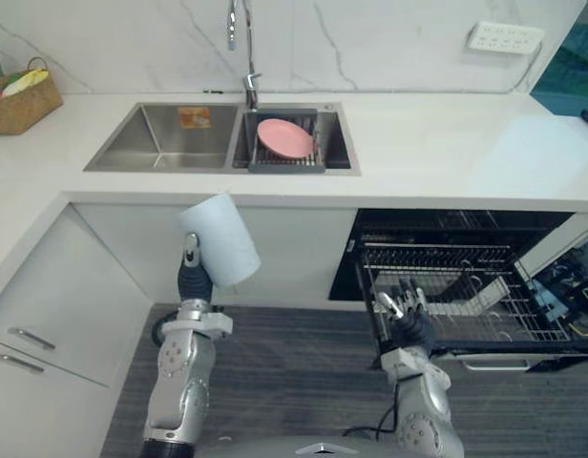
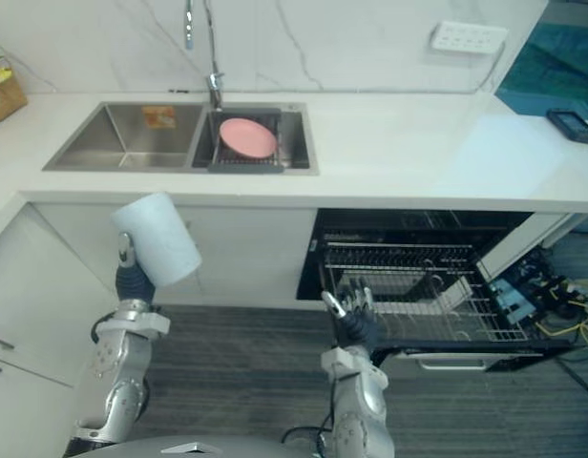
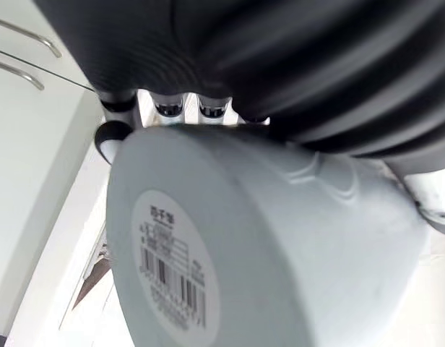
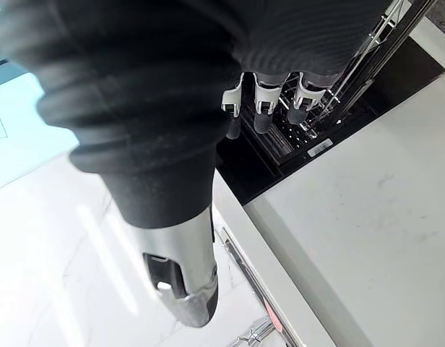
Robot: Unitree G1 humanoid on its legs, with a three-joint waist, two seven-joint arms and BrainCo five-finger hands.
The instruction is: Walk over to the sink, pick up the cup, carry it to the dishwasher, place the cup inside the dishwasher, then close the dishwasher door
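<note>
I am standing before a white counter (image 1: pixel 437 143) with a steel double sink (image 1: pixel 160 143) set into it. My left hand (image 1: pixel 194 277) is raised in front of the cabinet below the sink, and its fingers (image 3: pixel 168 108) are curled round a pale cup (image 1: pixel 220 239). The cup is in the air and tilted, clear of the counter, with the sink above and behind it. From my left wrist, the cup's base fills much of the view and carries a barcode label. My right hand (image 1: pixel 409 320) is lower, in front of the open dishwasher (image 1: pixel 447 229). Its fingers (image 4: pixel 266 101) are loosely straight and a little spread, with the thumb apart, and it holds nothing. I cannot tell whether it touches anything. The dishwasher sits under the counter to the right of the sink, well apart from the cup, and its wire rack (image 1: pixel 466 286) is slid out over the lowered door (image 1: pixel 494 361). In the sink's right basin a pink plate (image 1: pixel 284 136) lies on a dark drainer, with the tap (image 1: pixel 241 38) rising behind it. A woven basket (image 1: pixel 22 100) stands at the counter's far left, and a white socket strip (image 1: pixel 505 37) is mounted on the marble wall at the right.
</note>
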